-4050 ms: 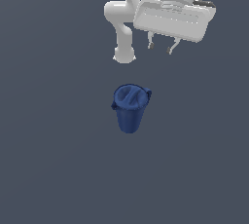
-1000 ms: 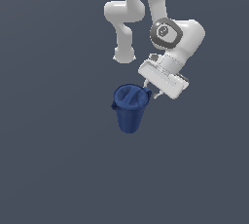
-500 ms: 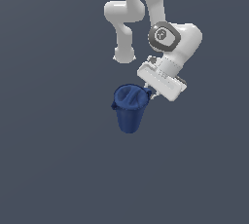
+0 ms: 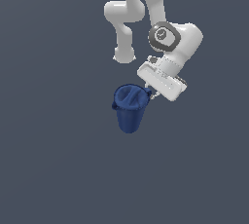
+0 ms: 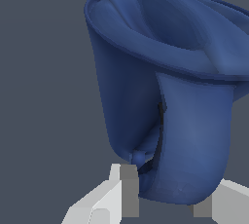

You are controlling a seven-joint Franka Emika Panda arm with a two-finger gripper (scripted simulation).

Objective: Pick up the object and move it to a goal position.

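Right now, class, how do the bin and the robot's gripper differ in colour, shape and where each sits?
Colour: the bin is dark blue; the gripper is white with grey pads.
Shape: the bin is rounded and tapers to a narrower base; the gripper is blocky.
Place: the bin stands upright on the floor; the gripper hangs tilted from the arm at the bin's handle.
Shared: both meet at that handle.

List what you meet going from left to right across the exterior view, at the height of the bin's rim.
Bare floor → dark blue bin → gripper at the bin's handle → white hand of the arm → bare floor again.
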